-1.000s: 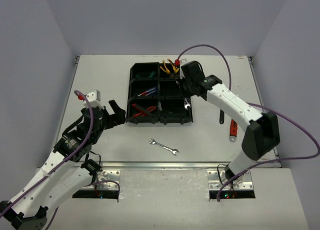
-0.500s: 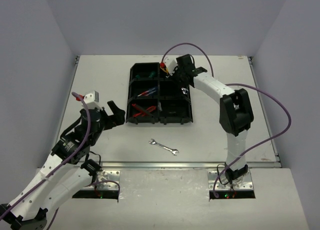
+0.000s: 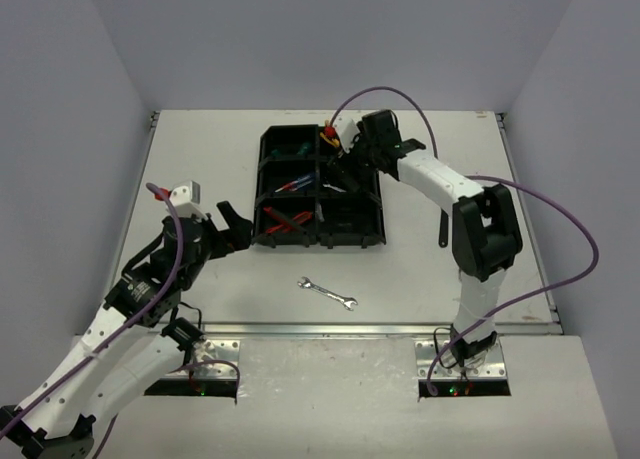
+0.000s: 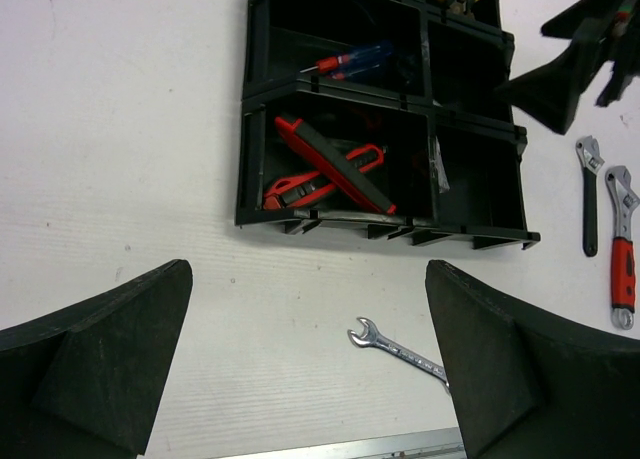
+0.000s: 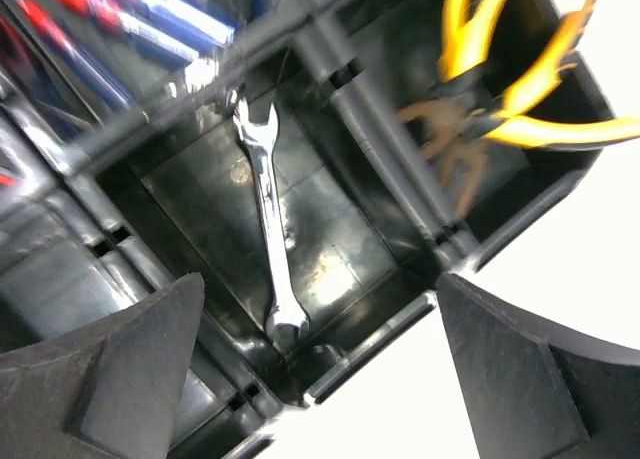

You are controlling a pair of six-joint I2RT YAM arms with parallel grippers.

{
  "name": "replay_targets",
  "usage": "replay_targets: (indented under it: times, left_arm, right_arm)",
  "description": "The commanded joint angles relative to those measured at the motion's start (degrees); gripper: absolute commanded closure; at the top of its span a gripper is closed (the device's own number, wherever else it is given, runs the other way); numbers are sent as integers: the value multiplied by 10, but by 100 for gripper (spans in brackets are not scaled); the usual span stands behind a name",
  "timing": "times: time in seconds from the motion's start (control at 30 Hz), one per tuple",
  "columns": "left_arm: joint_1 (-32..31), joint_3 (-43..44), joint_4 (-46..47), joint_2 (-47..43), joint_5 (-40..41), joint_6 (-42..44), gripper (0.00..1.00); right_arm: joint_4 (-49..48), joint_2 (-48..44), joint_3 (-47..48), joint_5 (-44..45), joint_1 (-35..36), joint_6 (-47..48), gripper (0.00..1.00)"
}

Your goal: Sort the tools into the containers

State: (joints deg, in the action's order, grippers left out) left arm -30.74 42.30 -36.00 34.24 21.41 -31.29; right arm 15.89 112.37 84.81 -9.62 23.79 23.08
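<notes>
The slim silver combination wrench (image 5: pixel 268 219) lies flat on the floor of the middle right compartment of the black plastic six-compartment organizer tray (image 3: pixel 320 243). One end is near the compartment's wall, and it touches no finger. In the right wrist view it sits in the gap between the spread black fingers of the right gripper (image 5: pixel 320 289), which hangs over it with its jaws apart and nothing in them.

Next door, in the far right compartment, are the yellow-handled pliers (image 5: pixel 520 109). The blue-and-red-handled screwdriver (image 4: pixel 355 61) lies in the middle left compartment. The red-and-black utility knife (image 4: pixel 335 164) lies across the near left one, with a second one (image 4: pixel 300 189) beside it.

On the white table (image 3: pixel 200 159) in front of the tray lies a second silver open-end wrench (image 3: pixel 328 293), well apart from both arms. To the right of the tray are a dark-handled adjustable wrench (image 4: pixel 590 194) and a red-handled adjustable wrench (image 4: pixel 622 259), side by side.

The left gripper (image 4: pixel 308 279) hovers near the tray's near left corner, jaws wide and empty.
</notes>
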Motion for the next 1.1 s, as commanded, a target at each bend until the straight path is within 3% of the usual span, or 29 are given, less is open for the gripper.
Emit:
replay_targets:
  times: [0.0,0.17,0.37,0.47,0.57,0.63,0.77,0.97,1.07]
  left_arm:
    - [-2,0,23,6,2,8,0]
    - [-1,7,7,1,38,-11,0]
    - [0,7,5,-10,54,-12,0]
    - [0,15,-2,0,41,-8,0]
    - [-1,46,-13,16,-4,17,0]
    - [0,60,-26,28,17,25,0]
    - [-1,47,-29,25,131,26,0]
    - [0,23,-11,0,138,26,0]
    - [1,22,-11,-9,132,25,0]
  right_arm:
    - [28,-76,88,-7,2,-88,1]
    - [134,-119,108,34,15,-298,1]
    - [205,-188,-15,-62,41,-340,1]
    - [223,-229,-66,123,166,-328,1]
    - [223,-252,-94,143,242,-364,1]
    - [230,-249,-98,151,253,-377,1]
    - [253,-200,-110,146,281,-395,14]
    - [223,-118,-140,112,321,-409,36]
    - [222,-74,-126,102,332,-404,39]
